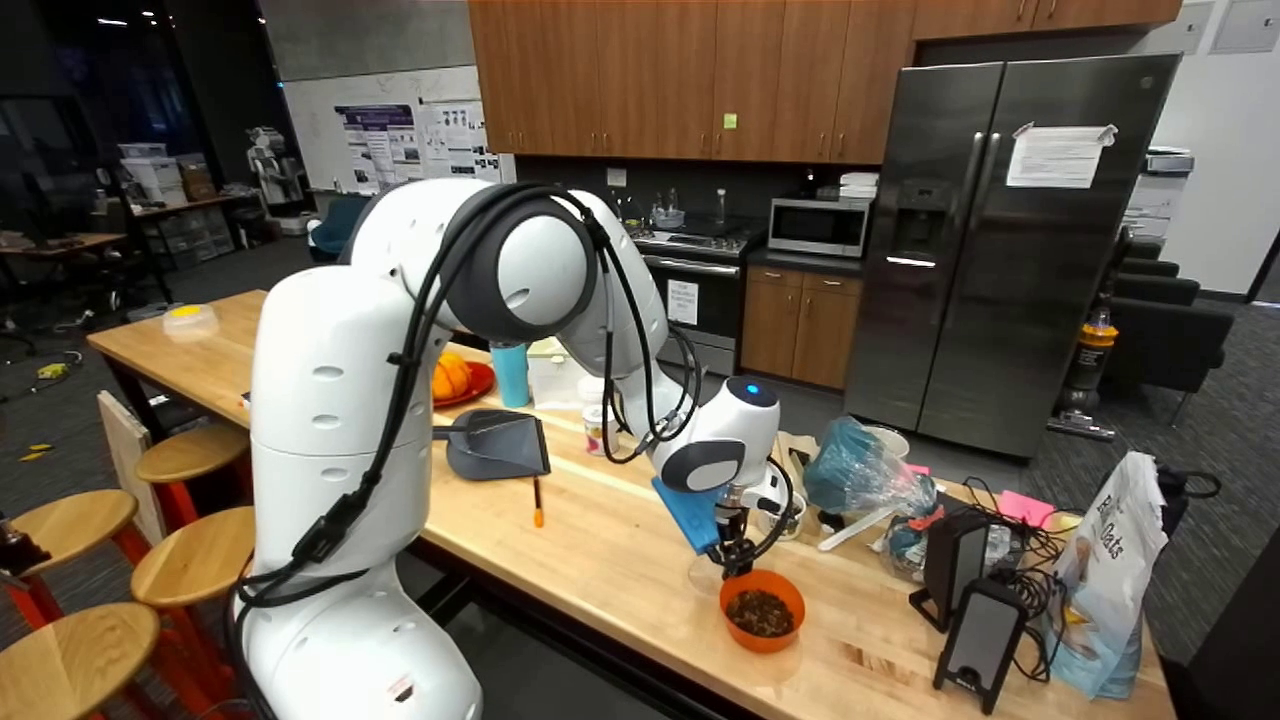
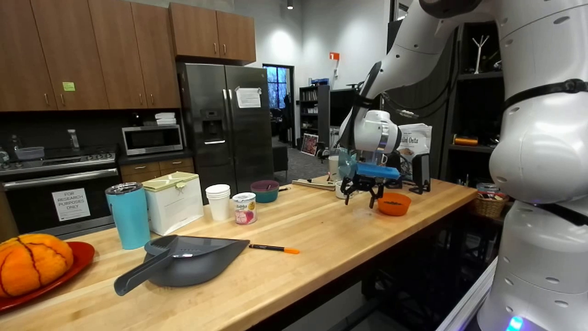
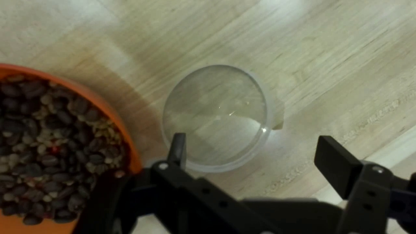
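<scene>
My gripper (image 3: 253, 146) is open and empty, above the wooden table. It shows in both exterior views (image 1: 736, 560) (image 2: 360, 201). A clear round lid or shallow dish (image 3: 217, 117) lies flat on the table just ahead of the fingers; the left finger overlaps its edge in the wrist view. It is faint in both exterior views (image 1: 705, 576) (image 2: 363, 213). An orange bowl (image 3: 134, 156) of dark beans and small pale grains stands beside it, close to the left finger. The bowl shows in both exterior views (image 1: 765, 643) (image 2: 393, 209). A flat blue piece (image 2: 377, 171) sits at the wrist.
Black speakers (image 1: 983, 640), cables and an oats bag (image 1: 1105, 580) stand beyond the bowl. A plastic bag (image 1: 860, 470) lies behind the gripper. A grey dustpan (image 2: 193, 262), orange-tipped pen (image 2: 275, 248), pink-labelled can (image 2: 245, 209), paper cups (image 2: 218, 202) and blue tumbler (image 2: 128, 216) are farther along.
</scene>
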Available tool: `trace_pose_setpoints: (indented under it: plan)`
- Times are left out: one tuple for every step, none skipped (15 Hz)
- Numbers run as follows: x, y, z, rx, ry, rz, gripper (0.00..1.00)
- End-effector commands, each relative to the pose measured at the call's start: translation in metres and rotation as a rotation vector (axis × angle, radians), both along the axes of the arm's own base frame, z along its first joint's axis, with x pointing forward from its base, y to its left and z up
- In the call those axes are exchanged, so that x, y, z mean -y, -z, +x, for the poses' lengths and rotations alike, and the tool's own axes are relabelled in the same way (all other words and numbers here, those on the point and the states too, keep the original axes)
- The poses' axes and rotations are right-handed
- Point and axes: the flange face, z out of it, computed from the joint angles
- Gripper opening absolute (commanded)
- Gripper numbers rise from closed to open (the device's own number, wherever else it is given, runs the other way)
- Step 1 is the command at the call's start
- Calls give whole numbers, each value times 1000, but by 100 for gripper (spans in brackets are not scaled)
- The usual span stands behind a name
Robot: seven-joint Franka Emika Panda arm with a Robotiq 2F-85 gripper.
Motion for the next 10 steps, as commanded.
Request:
trace_pose_setpoints:
  plan:
    - [16,7,-2,6,2,-8,100]
    - [18,9,-3,5,1,-10,99]
    - [20,9,-5,4,2,-14,98]
    - [22,8,-5,5,4,-15,99]
    - [21,7,-6,8,4,-17,100]
    - [21,6,-6,10,2,-17,100]
    - [20,3,-6,10,-1,-18,100]
    - [19,1,-7,9,-6,-18,100]
    - [18,-1,-7,4,-9,-21,100]
    - [17,-3,-8,-6,-19,-22,100]
